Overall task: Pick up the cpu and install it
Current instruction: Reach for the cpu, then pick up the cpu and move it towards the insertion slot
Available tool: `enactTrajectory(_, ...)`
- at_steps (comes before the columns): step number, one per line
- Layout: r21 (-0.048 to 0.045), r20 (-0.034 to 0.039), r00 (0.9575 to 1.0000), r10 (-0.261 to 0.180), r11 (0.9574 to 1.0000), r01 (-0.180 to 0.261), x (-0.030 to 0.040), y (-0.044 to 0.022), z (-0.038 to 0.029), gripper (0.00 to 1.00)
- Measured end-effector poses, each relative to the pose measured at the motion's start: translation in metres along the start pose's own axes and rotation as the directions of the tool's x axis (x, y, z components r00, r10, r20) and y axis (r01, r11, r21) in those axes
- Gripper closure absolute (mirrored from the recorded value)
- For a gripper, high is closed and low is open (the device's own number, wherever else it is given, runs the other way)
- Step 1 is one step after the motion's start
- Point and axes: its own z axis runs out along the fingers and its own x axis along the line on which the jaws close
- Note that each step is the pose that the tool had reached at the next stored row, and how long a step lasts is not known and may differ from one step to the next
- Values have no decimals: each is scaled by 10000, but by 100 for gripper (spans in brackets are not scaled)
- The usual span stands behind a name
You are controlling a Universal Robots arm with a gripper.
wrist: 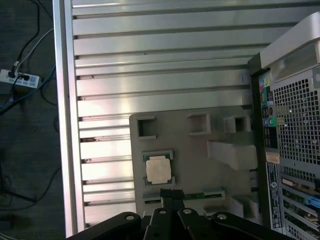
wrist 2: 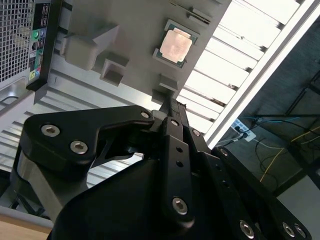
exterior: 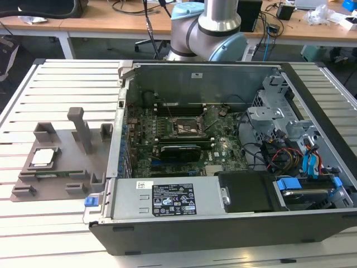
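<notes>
Hovering over the cpu with gripper closed on nothing, clear of the chip. Lying flat in 1 recess of the grey fixture plate, on the slatted worktop, at the exterior view's left of the open computer case.

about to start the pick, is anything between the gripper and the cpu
Nothing visible. In the first wrist view the cpu lies uncovered in its recess on the grey fixture; the gripper hangs over it, nothing between them.

Silver-topped cpu on a grey holder plate, apart from the closed pincer
</notes>
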Motion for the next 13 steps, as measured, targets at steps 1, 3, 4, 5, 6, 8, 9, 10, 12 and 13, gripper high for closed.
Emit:
enactTrajectory(1,0,0,10000,3,10000,-3,2,1,0,89)
enactTrajectory(3,0,0,10000,2,10000,-2,3,0,0,89)
enactTrajectory(4,0,0,10000,2,10000,-2,3,0,0,89)
enactTrajectory(5,0,1,10000,2,10000,-2,4,0,0,89)
enactTrajectory(6,0,0,10000,2,10000,-2,4,0,0,89)
enactTrajectory(8,0,0,10000,2,10000,-2,4,0,0,89)
enactTrajectory(9,-1,0,10000,2,10000,-2,4,0,0,89)
enactTrajectory(10,0,0,10000,2,10000,-2,4,0,0,89)
enactTrajectory(12,0,0,10000,2,10000,-2,4,0,0,89)
enactTrajectory(13,0,0,10000,2,10000,-2,5,0,0,89)
